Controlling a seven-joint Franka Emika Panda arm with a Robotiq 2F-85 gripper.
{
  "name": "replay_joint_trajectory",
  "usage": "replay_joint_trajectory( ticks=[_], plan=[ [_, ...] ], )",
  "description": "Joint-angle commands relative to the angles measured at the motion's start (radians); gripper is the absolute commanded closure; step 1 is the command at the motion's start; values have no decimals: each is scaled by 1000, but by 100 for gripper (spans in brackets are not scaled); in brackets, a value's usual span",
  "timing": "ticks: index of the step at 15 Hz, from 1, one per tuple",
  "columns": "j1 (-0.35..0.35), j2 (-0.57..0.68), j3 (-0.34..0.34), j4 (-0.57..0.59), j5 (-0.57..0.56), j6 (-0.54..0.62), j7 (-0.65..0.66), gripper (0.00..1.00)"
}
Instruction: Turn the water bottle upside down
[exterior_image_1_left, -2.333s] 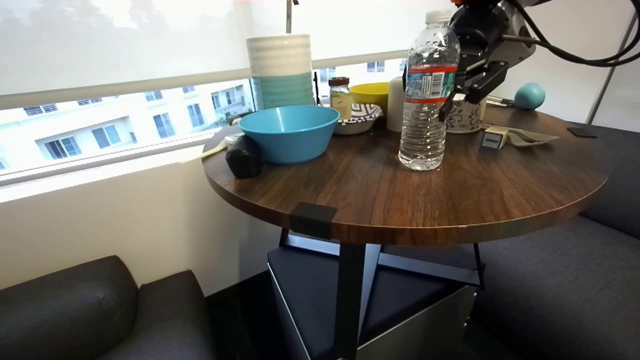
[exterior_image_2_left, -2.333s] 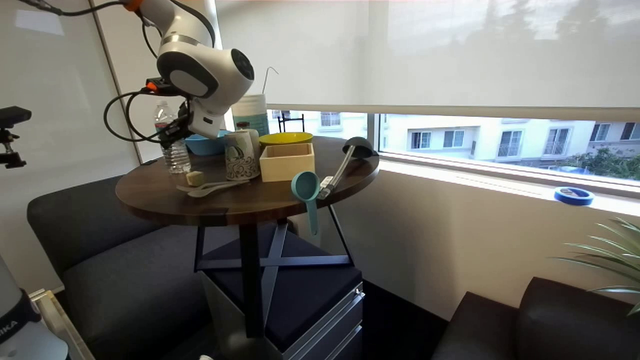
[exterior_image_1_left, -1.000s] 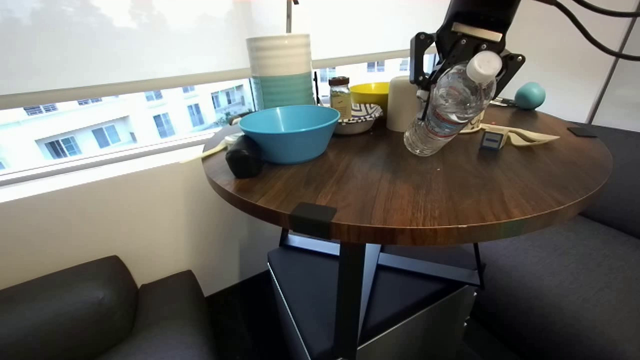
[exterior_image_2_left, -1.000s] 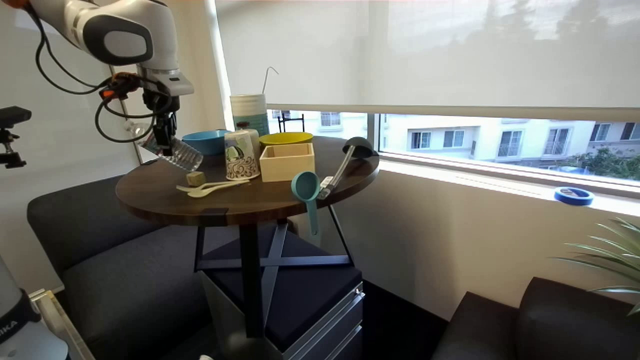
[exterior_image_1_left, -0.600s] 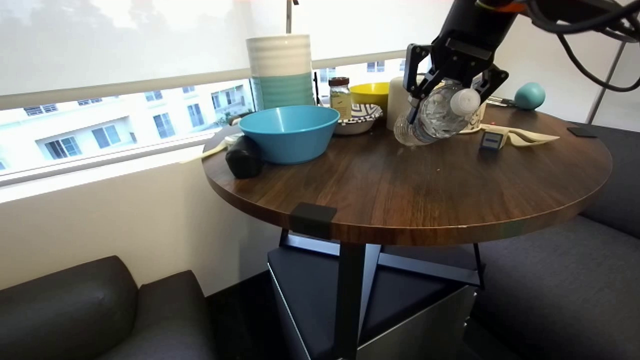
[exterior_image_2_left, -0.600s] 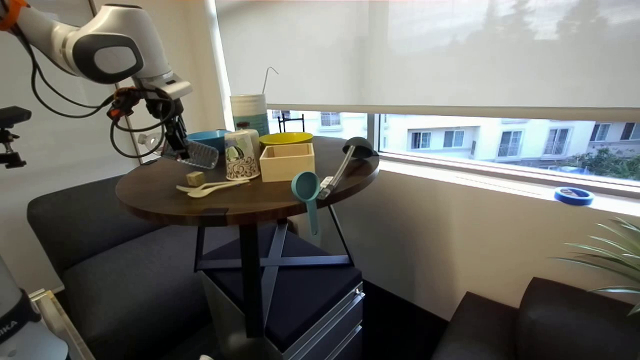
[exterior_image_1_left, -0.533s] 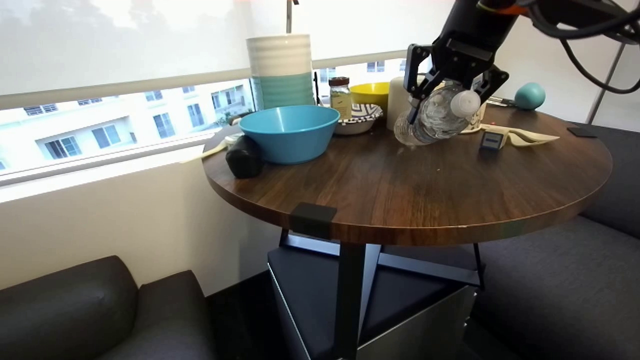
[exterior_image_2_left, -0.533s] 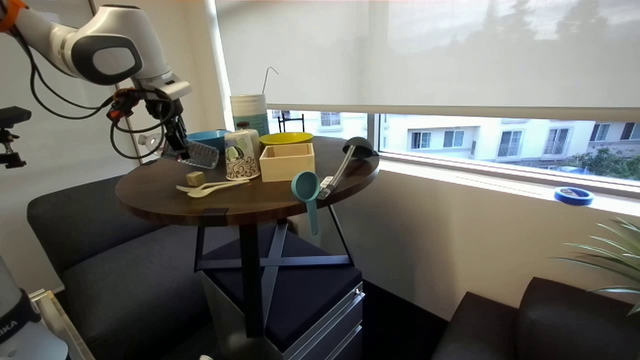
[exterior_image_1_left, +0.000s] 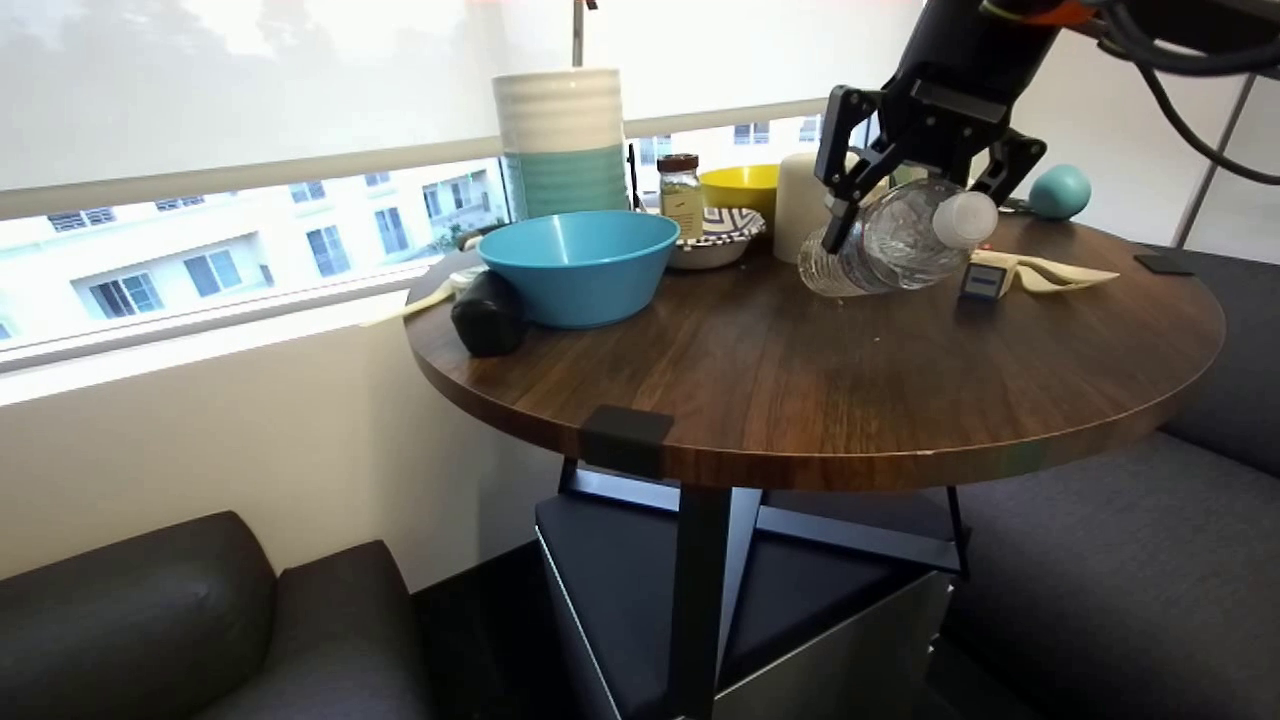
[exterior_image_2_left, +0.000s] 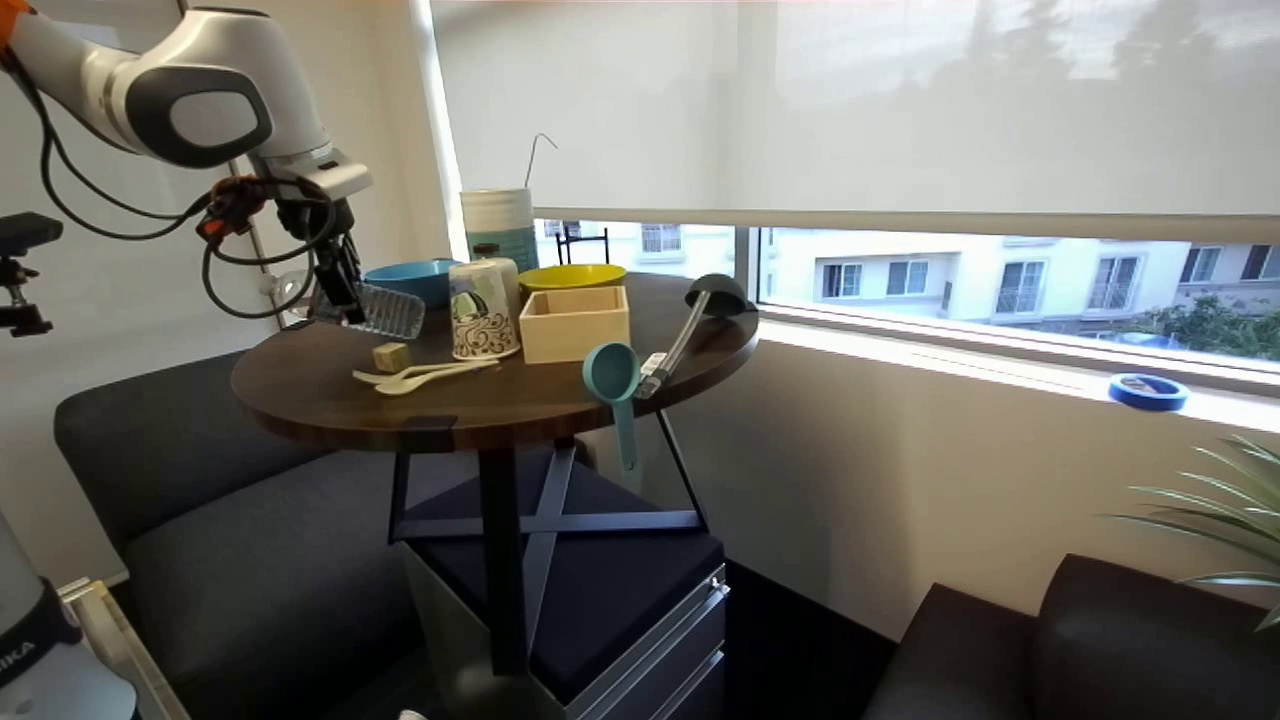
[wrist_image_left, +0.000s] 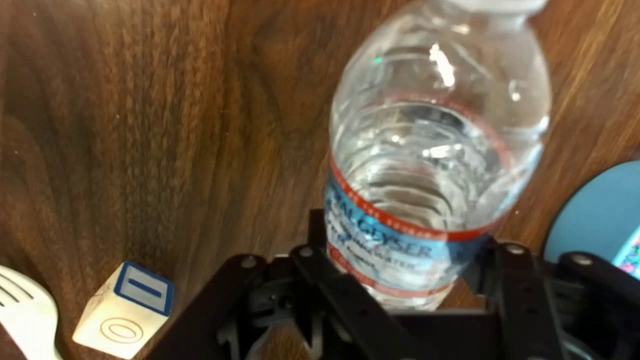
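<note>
The water bottle (exterior_image_1_left: 915, 240) is clear plastic with a white cap and a red, white and blue label. It is tilted far over, close to lying, with its cap end slightly higher than its base. It also shows in an exterior view (exterior_image_2_left: 392, 312) and in the wrist view (wrist_image_left: 435, 200). My gripper (exterior_image_1_left: 885, 240) points down and is opening around the label band, one finger on each side, as the wrist view (wrist_image_left: 402, 245) shows. The bottle is low over the round wooden table (exterior_image_1_left: 800, 468); I cannot tell if its base touches anything.
A letter block (wrist_image_left: 125, 312) and a pale fork (wrist_image_left: 30, 310) lie close to the bottle. A patterned cup (exterior_image_2_left: 482, 320), a wooden box (exterior_image_2_left: 575, 330) and a pale cylinder (exterior_image_1_left: 795, 210) stand nearby. A blue bowl (exterior_image_1_left: 580, 275) is by the table edge.
The bottle was upright on the table; it has since tipped far over in my gripper, which has swung to point down. In the last half second both shifted slightly away from the cup.
</note>
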Motion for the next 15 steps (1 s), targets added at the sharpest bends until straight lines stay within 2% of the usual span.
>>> replay_joint_trajectory(
  ticks=[1, 2, 3, 9, 15],
  plan=[
    [14, -36, -6, -3, -22, -80, 34, 7],
    [16, -37, -8, 0, -20, -96, 33, 1],
    [16, -38, -8, 2, -19, -109, 34, 0],
    [15, -29, -35, 28, -6, -152, 11, 0],
    [25, 58, -161, 116, 53, -191, -192, 0]
  ],
)
